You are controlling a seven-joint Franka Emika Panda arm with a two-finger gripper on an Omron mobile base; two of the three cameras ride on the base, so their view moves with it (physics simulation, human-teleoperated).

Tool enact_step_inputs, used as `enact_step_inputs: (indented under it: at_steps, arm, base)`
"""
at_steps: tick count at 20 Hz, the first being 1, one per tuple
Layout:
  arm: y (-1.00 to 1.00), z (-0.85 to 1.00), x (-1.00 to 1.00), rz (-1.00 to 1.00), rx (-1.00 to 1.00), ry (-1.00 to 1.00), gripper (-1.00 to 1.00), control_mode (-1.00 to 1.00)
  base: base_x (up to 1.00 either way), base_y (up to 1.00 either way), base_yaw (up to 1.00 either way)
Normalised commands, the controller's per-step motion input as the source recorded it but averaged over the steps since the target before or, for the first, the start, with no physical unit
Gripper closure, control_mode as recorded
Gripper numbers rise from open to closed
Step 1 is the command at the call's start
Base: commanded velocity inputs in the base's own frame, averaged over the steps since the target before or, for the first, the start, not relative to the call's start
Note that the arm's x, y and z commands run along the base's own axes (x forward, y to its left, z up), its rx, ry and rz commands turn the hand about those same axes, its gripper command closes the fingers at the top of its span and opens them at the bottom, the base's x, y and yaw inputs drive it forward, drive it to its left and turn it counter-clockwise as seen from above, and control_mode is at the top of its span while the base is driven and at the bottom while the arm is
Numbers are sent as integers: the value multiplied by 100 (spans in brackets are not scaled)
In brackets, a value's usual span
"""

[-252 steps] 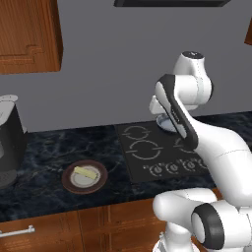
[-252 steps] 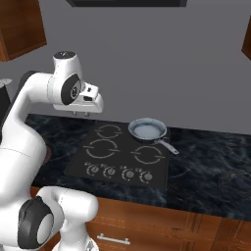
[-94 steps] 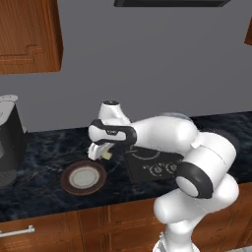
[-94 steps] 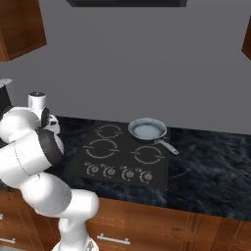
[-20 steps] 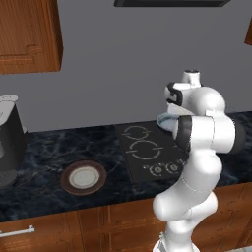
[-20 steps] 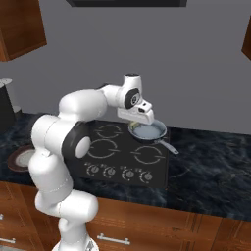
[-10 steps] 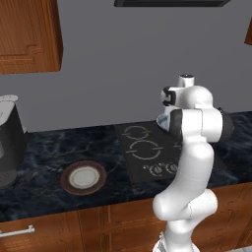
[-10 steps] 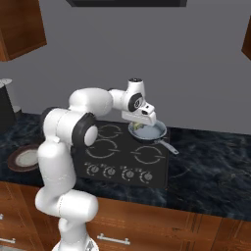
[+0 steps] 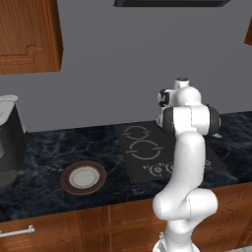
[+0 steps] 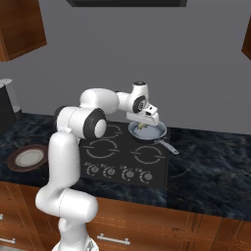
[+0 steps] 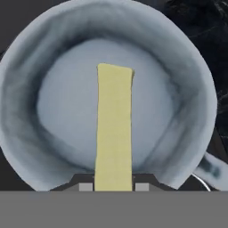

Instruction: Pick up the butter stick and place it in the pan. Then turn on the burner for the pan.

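The butter stick (image 11: 114, 129) is seen held between the fingertips (image 11: 86, 187) at its near end, the gripper (image 10: 142, 126) being closed narrowly on it directly above the pan (image 11: 111, 89). Whether its far end touches the pan floor cannot be told.

Handling, as judged: the bar is light and soft, likely to dent under a hard squeeze and to turn slippery once warmed. It is best taken across its two long flat sides, with light pressure.

Orientation: in the hand view the long axis runs away from the fingertips towards the centre of the pan, so the bar is taken to lie roughly level.

The pan is seen on the back right burner of the cooktop (image 10: 125, 158), handle (image 10: 168, 146) pointing right-forward. The knobs (image 10: 109, 171) are noted along the front edge, untouched. The brown plate (image 9: 83, 177) lies well apart to the left.
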Motion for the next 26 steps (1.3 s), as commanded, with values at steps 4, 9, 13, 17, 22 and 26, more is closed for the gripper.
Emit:
enact_step_inputs:
  at_steps: [4,9,13,17,22,26]
  arm:
    - [-10,-21,44,0,0,3,100,-100]
    - [-5,-27,31,0,0,4,100,-100]
    - [0,-32,28,0,0,4,100,-100]
    - [-1,-27,26,0,0,4,100,-100]
    - [0,-10,11,0,0,1,-100,-100]
    - [0,0,0,0,0,0,-100,-100]
  base:
    - [0,0,0]
    - [0,0,0]
    - [0,0,0]
    - [0,0,0]
    - [0,0,0]
    - [0,0,0]
